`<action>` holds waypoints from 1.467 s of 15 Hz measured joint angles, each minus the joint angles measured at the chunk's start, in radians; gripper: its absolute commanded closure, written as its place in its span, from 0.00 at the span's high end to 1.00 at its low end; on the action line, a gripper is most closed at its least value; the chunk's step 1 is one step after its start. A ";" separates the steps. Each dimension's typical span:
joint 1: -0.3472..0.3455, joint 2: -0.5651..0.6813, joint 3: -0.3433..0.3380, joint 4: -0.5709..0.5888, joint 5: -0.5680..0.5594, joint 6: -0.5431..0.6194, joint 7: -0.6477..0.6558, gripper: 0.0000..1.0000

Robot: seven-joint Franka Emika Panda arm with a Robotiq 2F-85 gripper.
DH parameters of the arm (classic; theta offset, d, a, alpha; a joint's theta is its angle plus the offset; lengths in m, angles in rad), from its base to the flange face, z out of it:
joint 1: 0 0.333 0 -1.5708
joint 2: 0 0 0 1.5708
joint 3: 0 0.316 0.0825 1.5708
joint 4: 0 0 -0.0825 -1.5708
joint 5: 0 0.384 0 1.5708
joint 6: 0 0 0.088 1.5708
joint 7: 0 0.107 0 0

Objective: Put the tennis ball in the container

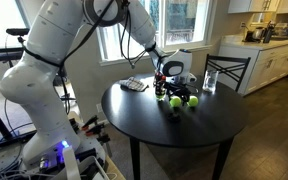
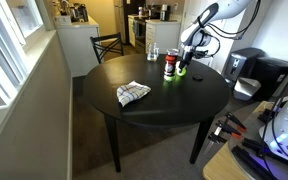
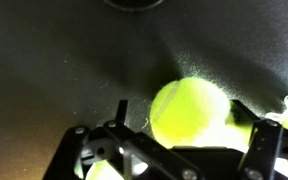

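surface: round black table (image 1: 184, 130) | toward one edge: folded checkered cloth (image 2: 132, 93), lying flat | opposite side: tall narrow clear cylindrical can with a red band (image 2: 169, 66), upright | just beside can: small yellow-green fuzzy tennis balls (image 1: 176, 102) | near can: clear drinking glass (image 1: 210, 80), upright
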 measured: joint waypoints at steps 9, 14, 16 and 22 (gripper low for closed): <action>-0.006 0.000 0.010 0.000 0.000 0.065 0.000 0.43; -0.010 -0.009 0.013 -0.001 0.000 0.066 -0.002 0.43; -0.015 -0.043 0.014 -0.007 -0.005 0.053 -0.021 0.43; -0.042 -0.242 0.012 -0.044 -0.014 -0.059 -0.140 0.43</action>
